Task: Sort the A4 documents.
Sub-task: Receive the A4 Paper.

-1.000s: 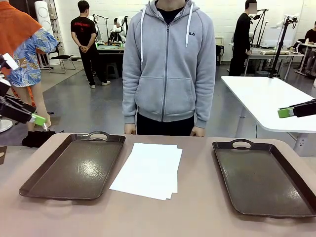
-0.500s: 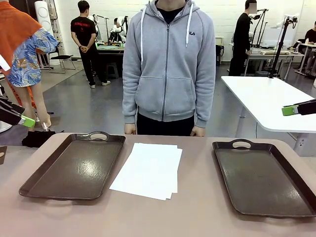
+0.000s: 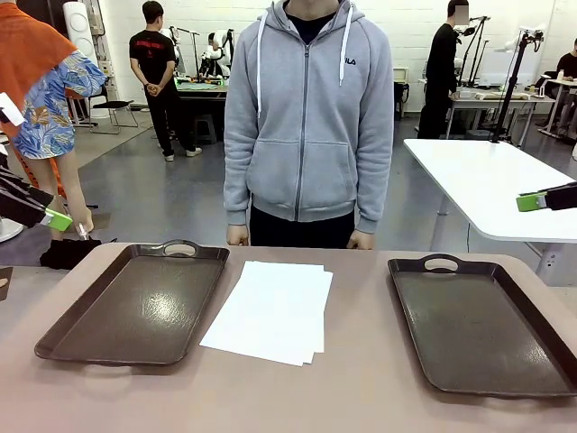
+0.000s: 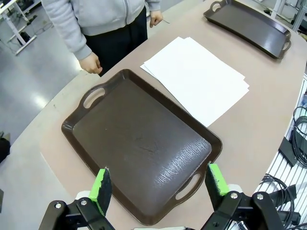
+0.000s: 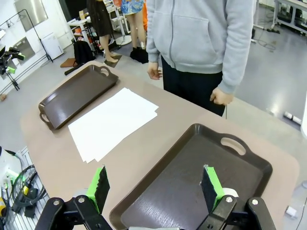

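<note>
Left hand (image 4: 159, 179) and right hand (image 5: 155, 183) gape empty; A4 documents (image 3: 273, 309) lie unsorted mid tabletop (image 3: 361, 401). Next, I'd say: pinch one sheet.

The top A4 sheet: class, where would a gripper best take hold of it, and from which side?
Probably the near right corner, from above on the robot's side. The A4 documents lie flat on the table, no edge lifted; at that corner the sheets are slightly fanned, easing separation.
</note>
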Robot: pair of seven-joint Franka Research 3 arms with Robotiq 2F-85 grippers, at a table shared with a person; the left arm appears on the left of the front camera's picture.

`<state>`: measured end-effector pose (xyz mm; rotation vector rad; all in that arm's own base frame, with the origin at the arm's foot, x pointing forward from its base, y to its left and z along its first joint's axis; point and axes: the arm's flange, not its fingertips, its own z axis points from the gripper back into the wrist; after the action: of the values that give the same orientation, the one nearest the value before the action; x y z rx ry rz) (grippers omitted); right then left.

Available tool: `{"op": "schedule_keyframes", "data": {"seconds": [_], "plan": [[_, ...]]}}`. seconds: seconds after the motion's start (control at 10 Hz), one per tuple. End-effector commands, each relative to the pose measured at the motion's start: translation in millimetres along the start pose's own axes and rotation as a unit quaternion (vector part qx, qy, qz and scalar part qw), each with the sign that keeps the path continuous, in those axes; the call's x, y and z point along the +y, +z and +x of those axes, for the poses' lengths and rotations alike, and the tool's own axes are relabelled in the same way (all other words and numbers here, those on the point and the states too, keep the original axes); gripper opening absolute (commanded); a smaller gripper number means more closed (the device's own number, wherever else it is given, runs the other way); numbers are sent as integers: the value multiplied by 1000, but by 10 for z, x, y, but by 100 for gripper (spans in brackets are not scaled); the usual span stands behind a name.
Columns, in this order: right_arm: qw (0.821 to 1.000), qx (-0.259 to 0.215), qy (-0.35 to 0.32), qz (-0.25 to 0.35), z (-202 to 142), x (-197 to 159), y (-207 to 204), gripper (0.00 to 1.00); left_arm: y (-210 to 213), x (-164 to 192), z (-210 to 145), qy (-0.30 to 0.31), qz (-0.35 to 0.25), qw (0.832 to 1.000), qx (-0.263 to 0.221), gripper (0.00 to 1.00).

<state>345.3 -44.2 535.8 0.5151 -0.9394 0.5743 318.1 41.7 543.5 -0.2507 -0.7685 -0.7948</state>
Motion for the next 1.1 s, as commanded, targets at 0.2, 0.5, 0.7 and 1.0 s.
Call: {"op": "schedule_keyframes", "data": {"seconds": [0.2,0.5,0.7,1.0], "plan": [[1000,4,-15,-19,-301,7,60,100,-293,-476,-631,-8,-10,1000,-8,100],[999,6,-23,-25,-313,-26,85,100,-326,-431,-620,-13,-18,1000,1,100],[999,23,-14,-30,-332,-28,106,100,-321,-426,-615,-13,-17,1000,0,100],[997,74,8,-35,-341,-15,132,100,-304,-432,-626,-9,-15,1000,-6,100]]}}
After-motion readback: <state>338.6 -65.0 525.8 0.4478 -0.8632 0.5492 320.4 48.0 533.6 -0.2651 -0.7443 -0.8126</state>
